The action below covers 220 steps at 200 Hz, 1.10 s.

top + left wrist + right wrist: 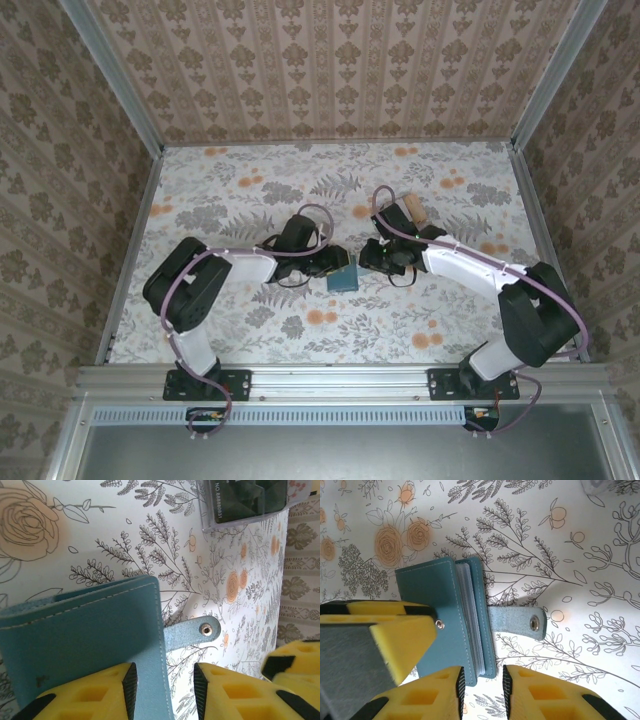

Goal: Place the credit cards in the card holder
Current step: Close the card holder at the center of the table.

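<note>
Flat teal-blue stitched bifold card holder (pixel 343 279) on floral tabletop (pixel 250 190), between both hands. Left hand (pixel 165 685) released, jaws apart astride cover edge. Right hand (pixel 481 682) astride lower corner; grip cannot be told.

Rt wrist cam: I see the card holder (pixel 442 615), teal, slightly ajar, w/ pale sleeves (pixel 474 622) showing btwn the covers. Its strap (pixel 517 622) sticks out to the right, flat on the floral cloth (pixel 560 555), snap at the end, unfastened. My right gripper (pixel 482 692) is at frame bottom, jaws apart, wallet's lower corner in the gap; a sliver of cloth shows beside the rt pad. Left gripper's finger (pixel 402 635), yellow/grey, comes in from the left, tip against the front cover by the snap stud (pixel 439 624).
</note>
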Tool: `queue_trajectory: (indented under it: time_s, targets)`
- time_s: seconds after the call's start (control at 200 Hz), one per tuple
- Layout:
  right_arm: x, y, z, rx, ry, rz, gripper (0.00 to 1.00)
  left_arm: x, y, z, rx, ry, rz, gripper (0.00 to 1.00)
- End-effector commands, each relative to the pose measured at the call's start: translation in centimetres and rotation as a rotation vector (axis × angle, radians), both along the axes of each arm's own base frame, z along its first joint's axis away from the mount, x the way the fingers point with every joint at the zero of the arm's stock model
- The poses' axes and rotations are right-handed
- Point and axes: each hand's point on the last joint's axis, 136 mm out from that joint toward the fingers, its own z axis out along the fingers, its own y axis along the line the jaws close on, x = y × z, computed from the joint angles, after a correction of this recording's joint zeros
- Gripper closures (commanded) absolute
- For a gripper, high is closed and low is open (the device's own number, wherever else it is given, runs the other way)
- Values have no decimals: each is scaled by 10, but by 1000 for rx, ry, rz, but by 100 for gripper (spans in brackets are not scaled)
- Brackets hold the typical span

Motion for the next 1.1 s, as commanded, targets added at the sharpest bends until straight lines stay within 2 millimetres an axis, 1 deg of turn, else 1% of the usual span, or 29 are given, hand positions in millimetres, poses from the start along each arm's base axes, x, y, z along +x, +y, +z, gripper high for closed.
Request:
queue_trajectory:
  time_s: [0.0,0.12,0.215,0.305,0.355,0.415,0.49,0.57,0.625,0.7,0.745,0.915,0.98,1.095]
  targets:
    - [-1,-8,1,-37,3,-5,71,-7,-5,-8,3,53,-19,64]
    - [-2,-7,-9,-43,34,-8,70,-11,-5,-3,-10,31,-19,63]
    - [-1,-4,-8,-34,24,7,70,-10,0,5,2,-7,-14,61]
    - [3,14,-2,42,15,65,78,-7,8,14,13,-45,16,60]
    - [5,22,-1,71,21,74,84,-6,11,18,13,-67,31,59]
    - [6,31,-2,112,30,84,87,-4,14,21,22,-79,35,59]
    - [9,37,-4,137,35,84,90,-3,18,20,29,-73,46,66]
    - [10,42,-2,164,36,88,92,-3,22,22,23,-83,68,68]
    - [11,43,0,173,29,82,91,-3,25,18,40,-71,68,71]
    - [12,39,0,154,25,64,90,-4,30,8,83,-31,72,82]
    - [12,39,0,155,22,68,90,-5,30,5,80,-20,73,87]
    - [12,46,4,191,19,76,90,-5,31,-6,99,12,72,91]
    - [13,50,3,203,30,84,91,-6,28,-11,101,26,60,93]
    - [15,51,2,200,24,79,90,-9,24,-18,94,47,49,94]
